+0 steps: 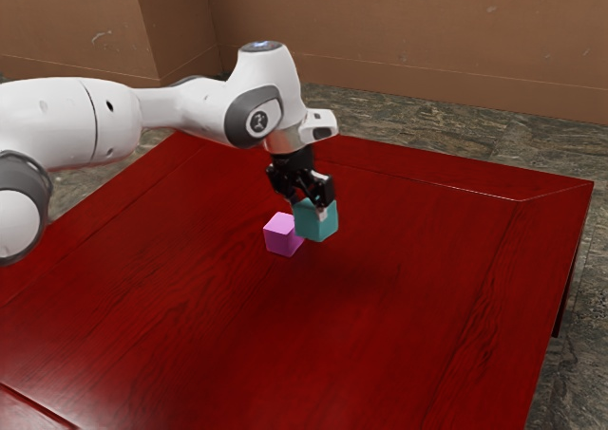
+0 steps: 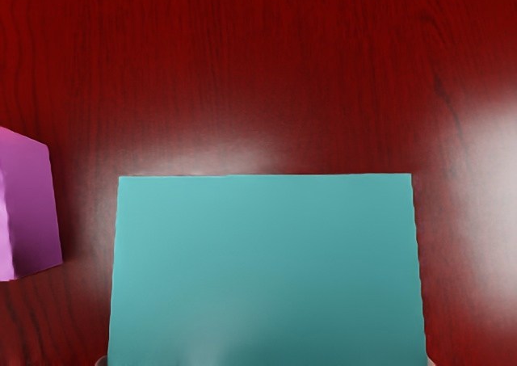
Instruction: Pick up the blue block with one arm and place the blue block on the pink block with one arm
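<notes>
Gripping a teal-blue cube-shaped block [image 1: 316, 223] in clenched black two-finger jaws, with a dark finger [image 1: 321, 195] pressed to each of two opposite sides of its upper part, as seen in the exterior view. Hanging straight below the white wrist of the arm [image 1: 142, 112], reaching in from the exterior view's left over a glossy dark-red wooden tabletop [image 1: 408, 307]. Carrying the blue block seemingly a little clear of the wood, judging by a faint dark shadow [image 1: 356, 271] on the tabletop below it and toward the exterior view's right; cannot tell the gap for certain. Sitting on the tabletop just beside the held block, toward the exterior view's left and slightly farther from the camera: a small pink-magenta cube-shaped block [image 1: 282, 235], upright and flat on the wood. Overlapping at one edge in the exterior view, yet apart in the wrist view, with a strip of red wood between the blue block's [image 2: 266, 269] broad top face directly under the hand and the pink block [image 2: 28, 208] off to one side. Not over the pink block nor on it, but beside it. Beyond the tabletop, a grey mottled floor [image 1: 456, 131] and plain brown walls [image 1: 427, 31]
</notes>
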You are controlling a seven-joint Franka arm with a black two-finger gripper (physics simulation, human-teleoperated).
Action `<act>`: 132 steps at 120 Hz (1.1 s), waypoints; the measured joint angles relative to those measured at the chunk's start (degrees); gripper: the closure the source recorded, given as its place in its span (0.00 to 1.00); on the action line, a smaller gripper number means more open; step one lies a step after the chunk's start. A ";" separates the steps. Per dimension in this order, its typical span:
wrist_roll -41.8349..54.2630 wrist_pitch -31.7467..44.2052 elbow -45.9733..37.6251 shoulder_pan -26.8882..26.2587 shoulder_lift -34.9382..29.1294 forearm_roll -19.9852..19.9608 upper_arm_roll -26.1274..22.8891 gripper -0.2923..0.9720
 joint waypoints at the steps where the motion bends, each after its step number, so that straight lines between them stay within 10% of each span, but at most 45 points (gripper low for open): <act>1: 0.01 -0.01 -0.02 0.16 -0.03 0.00 0.00 0.49; 132: 2.46 -0.54 5.94 7.50 4.60 0.93 0.87 0.55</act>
